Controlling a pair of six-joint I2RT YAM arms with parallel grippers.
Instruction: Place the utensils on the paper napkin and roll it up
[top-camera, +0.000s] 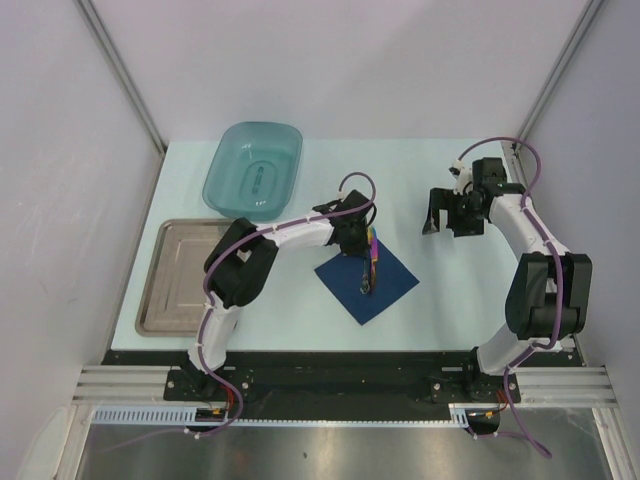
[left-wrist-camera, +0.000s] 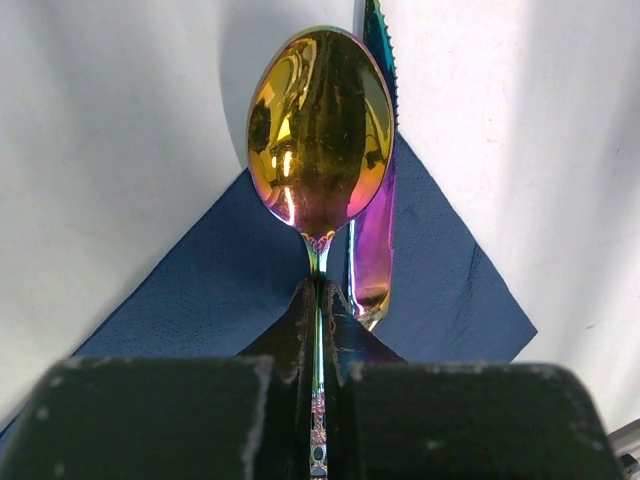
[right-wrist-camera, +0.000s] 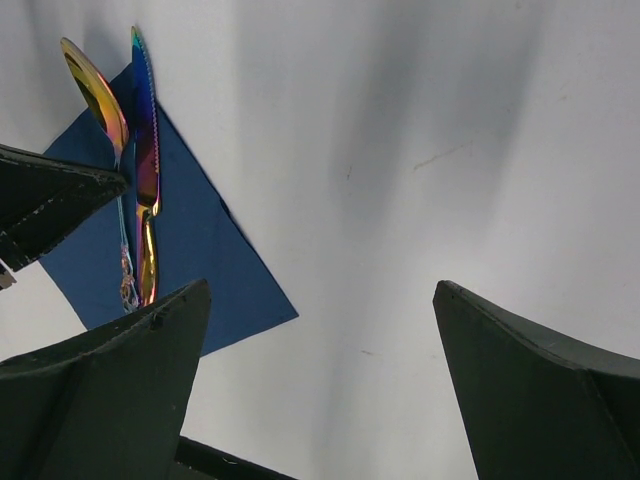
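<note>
Now gripping the spoon (left-wrist-camera: 320, 130) by its thin neck with the left gripper (left-wrist-camera: 320, 297), jaws pinched narrow onto the stem just below the gold bowl. From the left wrist, bowl pointing to 12 o'clock, out past the far corner of the dark blue napkin (left-wrist-camera: 180, 300). Just beside the spoon, at its 3 o'clock, a knife (left-wrist-camera: 372, 250) lying lengthwise on the napkin, its serrated tip reaching beyond the napkin's corner over the white table (left-wrist-camera: 120, 120). Pink-purple sheen along the blade.

From above, napkin set like a diamond close to the table's middle, a little toward 4 o'clock. Both utensils over its upper half, running roughly 12 to 6 o'clock, with the left arm reaching in from 9 o'clock.

From the right wrist, spoon tilted, bowl raised and handle slanting down toward the sheet. Cannot tell whether the handle's end touches the napkin.

Right gripper (right-wrist-camera: 320, 290) spread wide, holding nothing, hanging over bare table at about 2 o'clock from the napkin and well apart from it.

Elsewhere, a translucent teal tub (top-camera: 253, 168) at 11 o'clock of the table and a metal tray (top-camera: 185, 275) at 9 o'clock, by the left edge, both well apart from the napkin.
</note>
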